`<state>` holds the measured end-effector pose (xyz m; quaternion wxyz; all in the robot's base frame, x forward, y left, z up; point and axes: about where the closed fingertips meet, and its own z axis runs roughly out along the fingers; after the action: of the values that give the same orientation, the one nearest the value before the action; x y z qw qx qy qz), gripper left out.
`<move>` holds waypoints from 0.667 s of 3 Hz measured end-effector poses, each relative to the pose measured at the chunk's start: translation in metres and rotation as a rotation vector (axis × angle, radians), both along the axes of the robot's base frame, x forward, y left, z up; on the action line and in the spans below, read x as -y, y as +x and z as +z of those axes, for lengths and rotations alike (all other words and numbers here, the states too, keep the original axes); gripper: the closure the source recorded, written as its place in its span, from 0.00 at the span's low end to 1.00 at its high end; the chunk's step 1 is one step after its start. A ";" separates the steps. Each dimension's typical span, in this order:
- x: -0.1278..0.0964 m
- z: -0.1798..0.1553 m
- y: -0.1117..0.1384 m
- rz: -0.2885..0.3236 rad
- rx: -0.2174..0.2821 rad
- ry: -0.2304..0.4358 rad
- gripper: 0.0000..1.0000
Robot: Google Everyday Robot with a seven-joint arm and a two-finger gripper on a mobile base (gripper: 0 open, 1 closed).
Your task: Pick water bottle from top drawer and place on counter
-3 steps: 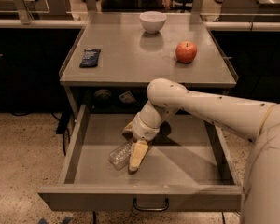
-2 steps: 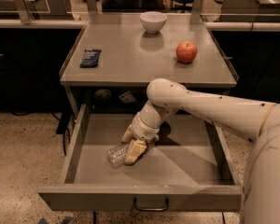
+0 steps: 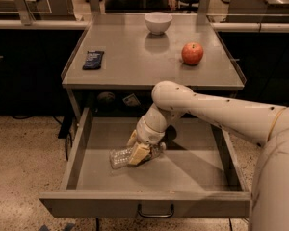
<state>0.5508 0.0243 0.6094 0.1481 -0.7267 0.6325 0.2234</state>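
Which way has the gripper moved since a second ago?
Yes. The gripper, inside the top drawer, shifted slightly back from its front panel, toward the water bottle.

Cream end effector (image 3: 140, 154) low in the grey top drawer (image 3: 192, 170), by the clear water bottle (image 3: 116, 159). Grey surface (image 3: 135, 66) above: red apple (image 3: 192, 53), white bowl (image 3: 158, 22), dark blue packet (image 3: 93, 60).

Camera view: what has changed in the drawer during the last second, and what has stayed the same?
The gripper has been closing over the water bottle; a grasp cannot be confirmed. The bottle still lies in the top drawer. The apple, bowl and dark packet on the counter did not move.
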 end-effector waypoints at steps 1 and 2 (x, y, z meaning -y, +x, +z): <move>-0.003 0.007 -0.001 0.013 -0.010 -0.011 1.00; -0.009 0.050 0.012 0.014 0.012 -0.058 1.00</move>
<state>0.5629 0.0330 0.6597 0.1293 -0.7364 0.6328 0.2014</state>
